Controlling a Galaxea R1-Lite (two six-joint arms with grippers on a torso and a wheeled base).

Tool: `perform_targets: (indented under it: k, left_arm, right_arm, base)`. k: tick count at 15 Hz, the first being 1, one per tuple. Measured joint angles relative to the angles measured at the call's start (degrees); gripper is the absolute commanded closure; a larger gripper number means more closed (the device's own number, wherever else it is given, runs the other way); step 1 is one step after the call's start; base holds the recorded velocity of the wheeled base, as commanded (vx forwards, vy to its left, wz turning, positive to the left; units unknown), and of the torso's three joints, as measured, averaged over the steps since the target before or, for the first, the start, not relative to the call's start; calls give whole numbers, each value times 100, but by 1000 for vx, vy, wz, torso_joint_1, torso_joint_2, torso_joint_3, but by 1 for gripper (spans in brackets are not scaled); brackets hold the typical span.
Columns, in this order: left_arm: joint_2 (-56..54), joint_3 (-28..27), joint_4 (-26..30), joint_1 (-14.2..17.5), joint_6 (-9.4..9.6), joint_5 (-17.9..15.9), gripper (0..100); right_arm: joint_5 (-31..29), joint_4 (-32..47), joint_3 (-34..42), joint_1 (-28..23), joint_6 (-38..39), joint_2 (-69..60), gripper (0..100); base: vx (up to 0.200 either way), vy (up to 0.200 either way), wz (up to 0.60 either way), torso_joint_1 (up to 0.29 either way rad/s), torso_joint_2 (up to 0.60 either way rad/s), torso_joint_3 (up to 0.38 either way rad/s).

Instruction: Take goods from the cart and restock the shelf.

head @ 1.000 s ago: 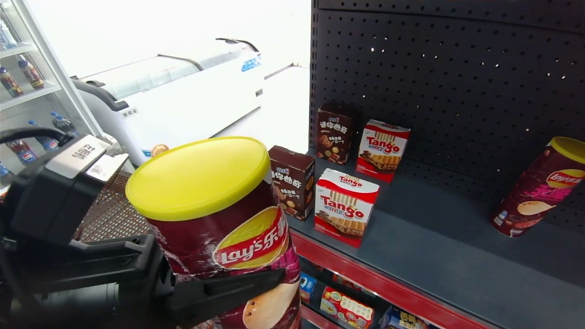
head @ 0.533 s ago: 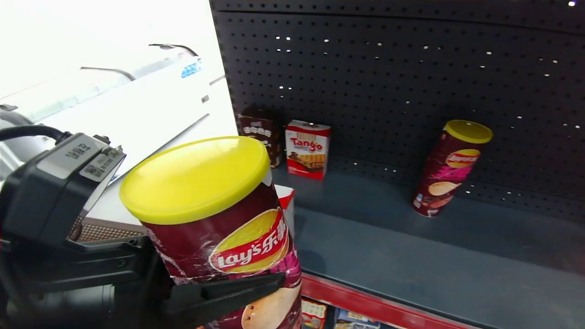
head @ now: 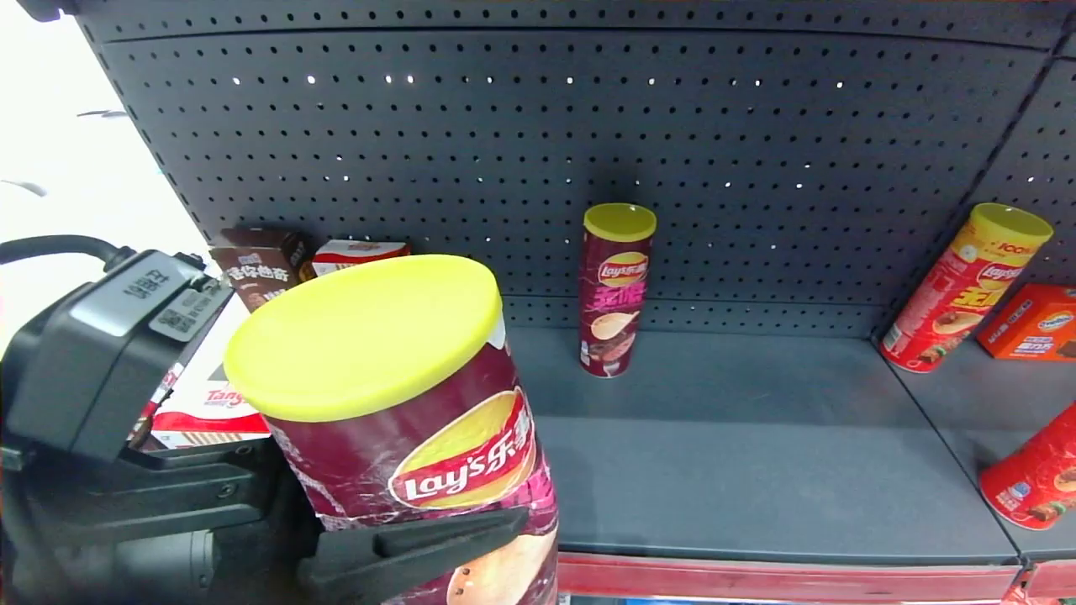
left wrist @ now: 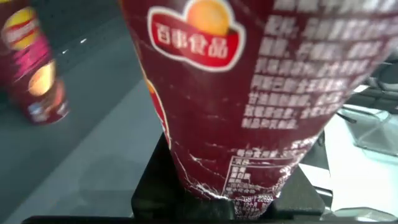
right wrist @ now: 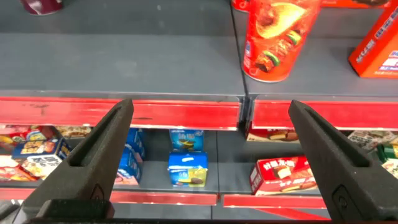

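Logo print on held can (head: 403,437), shelf can (head: 612,290)

Held chips can (head: 395,403) btm cut off by frame; brown box (head: 256,265) partly hidden behind it.

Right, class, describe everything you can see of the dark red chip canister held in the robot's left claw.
The dark red cylindrical chip canister looks like glossy cardboard, scuffed with white creases. It has a flat yellow plastic lid, closed, and a yellow-and-red oval logo with a chip picture below it. Its back carries white print. It leans slightly, lid up, in front of the grey metal shelf. The left claw clamps its lower body between black fingers.
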Motion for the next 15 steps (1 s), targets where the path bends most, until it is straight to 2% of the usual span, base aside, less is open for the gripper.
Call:
perform_targets:
  k: [4,6,15]
  left_arm:
    - [0,28,2,112,1,-15,100]
    - [-5,28,-7,148,4,-30,100]
    - [-17,28,-7,168,4,-33,100]
  right_arm:
    - [2,-5,0,0,-2,0,0]
    - [2,-5,0,0,5,0,0]
    - [5,-5,0,0,7,0,0]
  base:
    - [0,0,0,0,0,0]
    - [0,0,-600,0,7,0]
    - [0,0,0,0,0,0]
